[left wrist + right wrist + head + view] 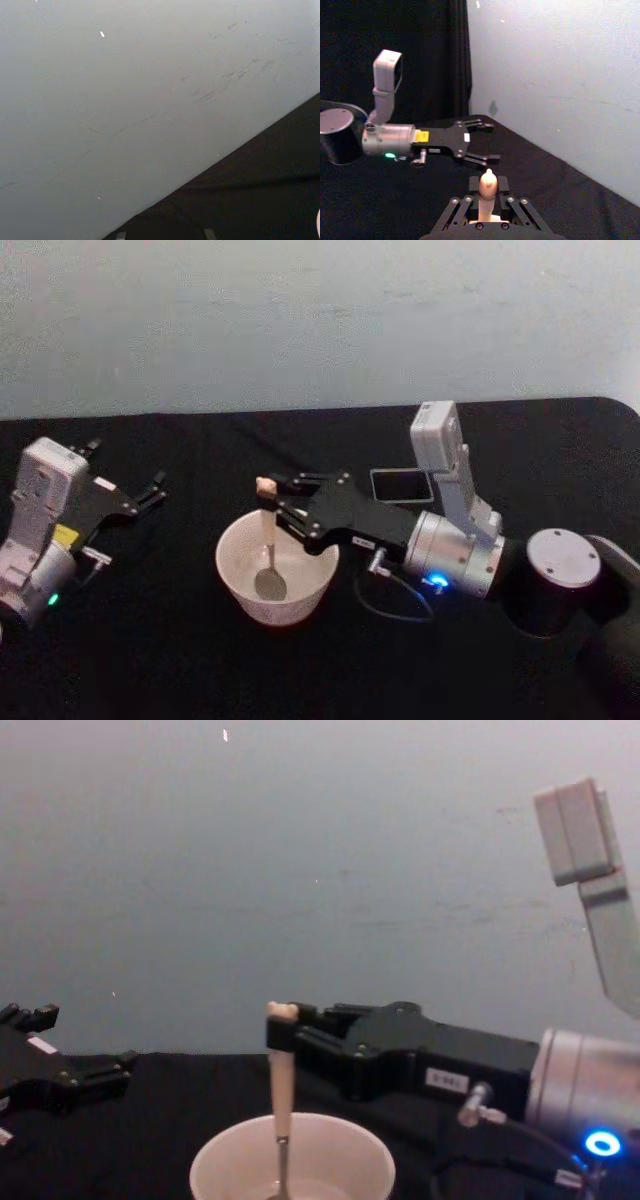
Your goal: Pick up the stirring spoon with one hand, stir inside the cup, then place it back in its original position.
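Beige-handled stirring spoon (268,550) stands bowl-down in the cup (300,605) at frame centre, right gripper (278,502) clamped on its handle; we judge stirring underway, return to holder (401,485) pending; left gripper (125,468) idles spread, far left.

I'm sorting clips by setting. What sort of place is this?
Probably a robot test bench, not a kitchen: black-draped table against a bare pale wall, right gripper holding a spoon in a cup, left gripper parked at the table's left.

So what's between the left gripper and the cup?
Only bare table between left gripper and cup, head view shows; right gripper holds the stirring spoon in it.
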